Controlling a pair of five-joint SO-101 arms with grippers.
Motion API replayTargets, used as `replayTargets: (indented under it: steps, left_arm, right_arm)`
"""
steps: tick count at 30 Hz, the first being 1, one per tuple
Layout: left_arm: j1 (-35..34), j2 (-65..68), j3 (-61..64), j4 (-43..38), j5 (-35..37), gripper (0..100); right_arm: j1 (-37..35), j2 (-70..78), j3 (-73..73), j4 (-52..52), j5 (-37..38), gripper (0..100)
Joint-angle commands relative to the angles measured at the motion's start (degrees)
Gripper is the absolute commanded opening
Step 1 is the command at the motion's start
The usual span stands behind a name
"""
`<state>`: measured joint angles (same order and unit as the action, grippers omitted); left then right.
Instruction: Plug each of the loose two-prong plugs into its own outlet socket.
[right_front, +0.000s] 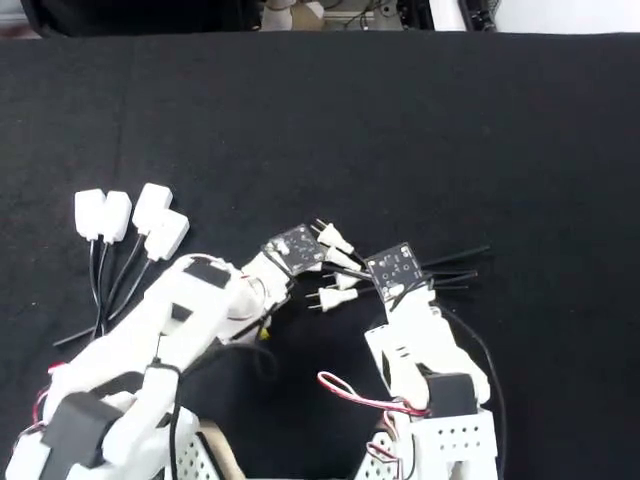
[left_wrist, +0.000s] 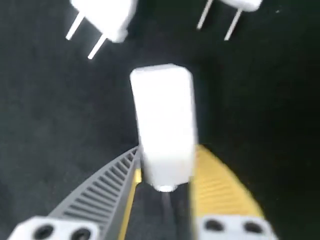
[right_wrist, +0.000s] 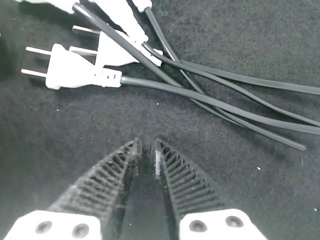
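The black desk (right_front: 320, 120) carries everything. In the high view both arms end under their wrist boards, so neither claw can be made out there. The left arm (right_front: 150, 340) and right arm (right_front: 420, 350) reach toward the centre, on either side of the loose plugs (right_front: 335, 240).

Four white sockets (right_front: 130, 220) lie close together at the desk's left, and their cords run under the left arm.

The left wrist view shows the left claw (left_wrist: 167, 150) clamped on a white piece (left_wrist: 162, 125). It is blurred and its far end faces away, so I cannot tell plug from socket. Two pronged plugs (left_wrist: 102, 17) lie beyond it, cut off at the edge.

The right wrist view shows the right claw (right_wrist: 146, 145) almost together and holding nothing, above the desk just short of the black cords (right_wrist: 225, 107).
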<state>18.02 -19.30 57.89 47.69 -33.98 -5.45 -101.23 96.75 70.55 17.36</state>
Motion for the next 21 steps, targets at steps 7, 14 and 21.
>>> replayTargets:
  steps: [7,14,21]
  left_arm:
    - [-1.2,-22.2,-1.8,18.2,-0.1,3]
    - [5.0,-33.8,11.3,18.4,-9.9,3]
    - [4.5,-20.3,10.4,12.8,-14.8,13]
  right_arm:
    - [-0.4,0.3,0.0,0.1,-0.1,4.7]
    - [-0.3,0.3,0.0,0.1,-0.1,4.7]
    - [-0.3,0.3,0.0,-0.4,-0.1,4.7]
